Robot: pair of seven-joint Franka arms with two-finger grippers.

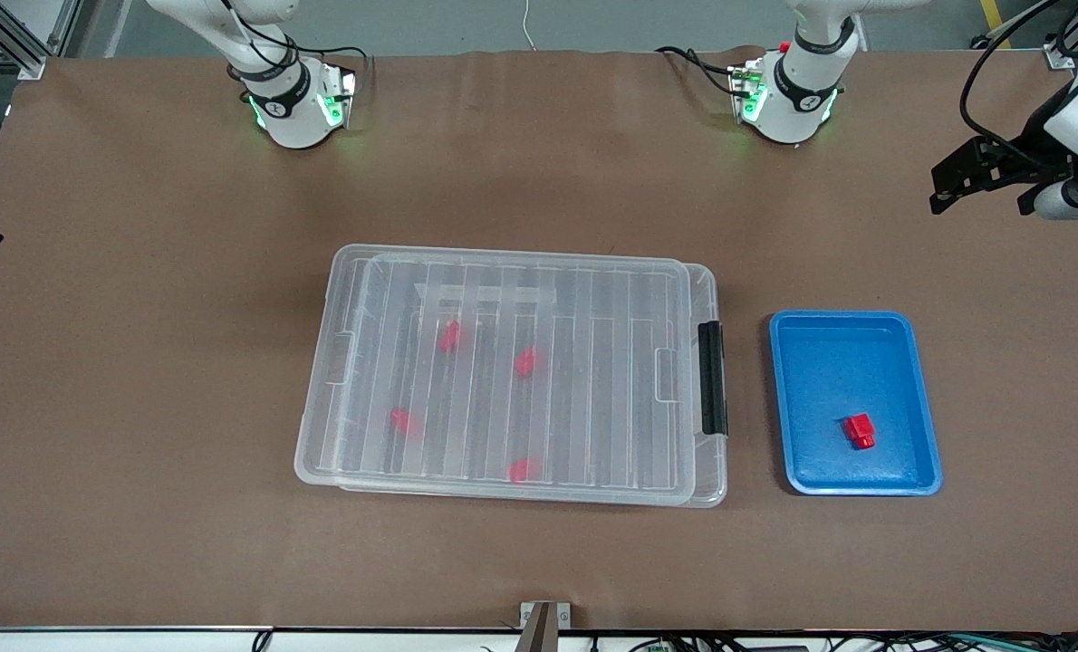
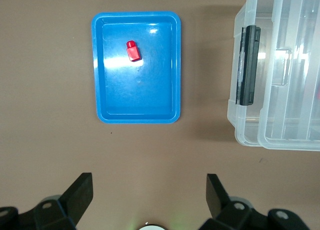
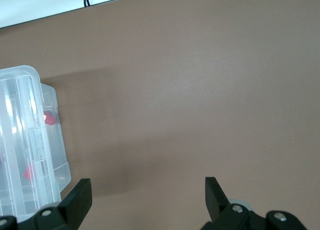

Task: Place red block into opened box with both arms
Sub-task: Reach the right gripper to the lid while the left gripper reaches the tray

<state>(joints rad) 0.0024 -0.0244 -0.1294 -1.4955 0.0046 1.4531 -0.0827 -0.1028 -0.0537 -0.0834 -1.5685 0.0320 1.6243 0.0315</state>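
One red block (image 2: 133, 50) in blue tray (image 2: 102, 69) — left gripper (image 2: 149, 196) open above

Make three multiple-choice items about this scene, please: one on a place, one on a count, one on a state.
1. Where is the red block that is outside the box?
A. in the blue tray
B. on the bare table
C. on the lid

2. How many red blocks show through the lid?
A. two
B. four
C. six

3. How is the box now?
A. lid off
B. lid on
C. tipped over

Answers:
1 A: the block lies inside the tray's rim.
2 B: four red shapes show under the ribbed lid.
3 B: the lid covers the box, with the black latch at the tray's end.
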